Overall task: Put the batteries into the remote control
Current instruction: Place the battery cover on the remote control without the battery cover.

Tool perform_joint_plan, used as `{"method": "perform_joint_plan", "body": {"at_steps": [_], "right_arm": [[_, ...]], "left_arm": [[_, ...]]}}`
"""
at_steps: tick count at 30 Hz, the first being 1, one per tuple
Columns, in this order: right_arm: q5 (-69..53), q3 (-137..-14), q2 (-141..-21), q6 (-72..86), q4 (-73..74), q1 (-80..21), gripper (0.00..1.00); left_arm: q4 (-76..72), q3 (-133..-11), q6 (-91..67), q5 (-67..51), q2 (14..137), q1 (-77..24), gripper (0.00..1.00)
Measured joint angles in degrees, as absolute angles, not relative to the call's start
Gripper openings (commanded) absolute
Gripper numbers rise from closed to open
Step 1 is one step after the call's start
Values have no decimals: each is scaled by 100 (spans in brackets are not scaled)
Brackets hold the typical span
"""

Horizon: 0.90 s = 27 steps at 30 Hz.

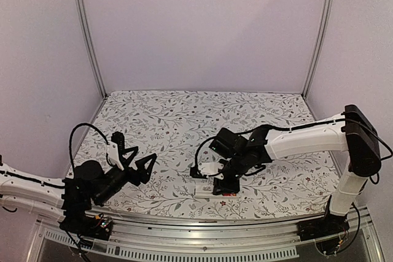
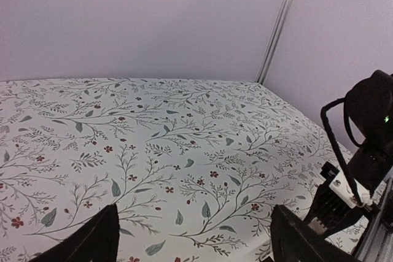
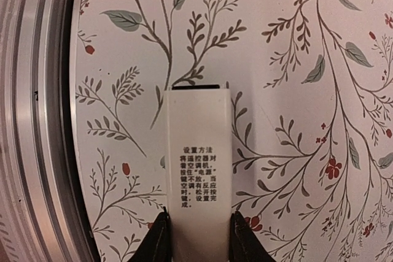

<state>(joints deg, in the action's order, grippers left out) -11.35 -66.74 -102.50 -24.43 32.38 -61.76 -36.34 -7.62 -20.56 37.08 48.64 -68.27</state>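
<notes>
Your right hand (image 3: 199, 232) is narrowed onto the remote (image 3: 199, 151). Its two fingertips (image 3: 158, 240) press against the long sides around the middle, so you hold the remote across its width. That is the only grip that suits so slim a bar.

The remote lies parallel to the rail (image 3: 37, 121) at the front of the bench (image 3: 295, 59), close beside it, with its printed face up. I cannot tell whether it rests on the cloth or is just clear of it. No recess shows on the face you see, so the compartment is either under the hand or on the far side. You will probably have to turn or shift the remote before anything can go in.

Holding it around the middle leaves both ends free, which helps if the other arm is to work on it. It also gives the remote little leverage to swing, but keep the squeeze firm.

Your left hand (image 2: 195, 225) hangs spread wide and empty, well apart to the left and aimed across bare cloth. It seems parked there to stay out of the way until it is needed.

The batteries are not plainly in sight. In the top view a red sliver (image 1: 230, 194) lies just right of the right hand and may be one of them, but it is too small to be sure. I cannot find the dark one.
</notes>
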Motion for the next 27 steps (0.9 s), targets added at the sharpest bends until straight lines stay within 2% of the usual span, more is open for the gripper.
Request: {"method": "perform_joint_plan", "body": {"at_steps": [27], "right_arm": [[-1260, -6831, -10501, -2394, 3301, -6176, 21]], "left_arm": [[-3857, -751, -1855, 3931, 5039, -6825, 84]]}}
